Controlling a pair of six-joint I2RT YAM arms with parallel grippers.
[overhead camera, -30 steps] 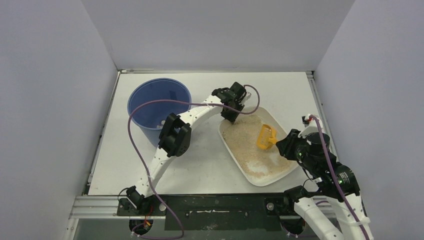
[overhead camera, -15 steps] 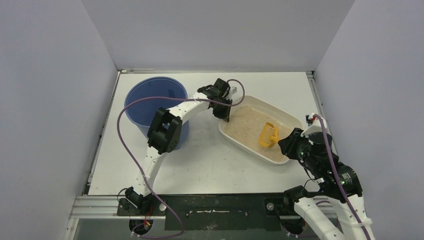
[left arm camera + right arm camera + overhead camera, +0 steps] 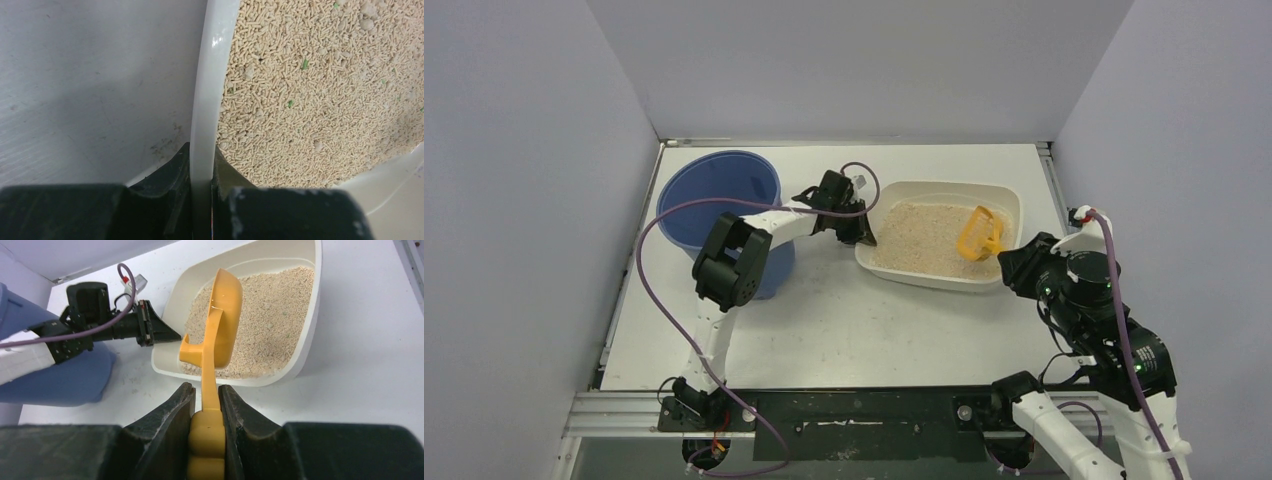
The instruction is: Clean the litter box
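One litter box (image 3: 924, 279), cream, tan granules inside, on the table's far right-centre. One orange scoop (image 3: 979, 235) over its right end. One blue bucket (image 3: 714, 200) to its left, apart. Left fingers (image 3: 172, 172) clamped on the box's left rim; right fingers (image 3: 170, 415) clamped on the scoop handle. One white table (image 3: 874, 330); pale grey walls (image 3: 524, 150) on three sides.

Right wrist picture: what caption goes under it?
Right gripper holds an orange plastic scoop over the cream-white plastic litter box.

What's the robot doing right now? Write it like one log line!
left hand: shut on litter box rim | right hand: shut on orange scoop handle | blue bucket: upright
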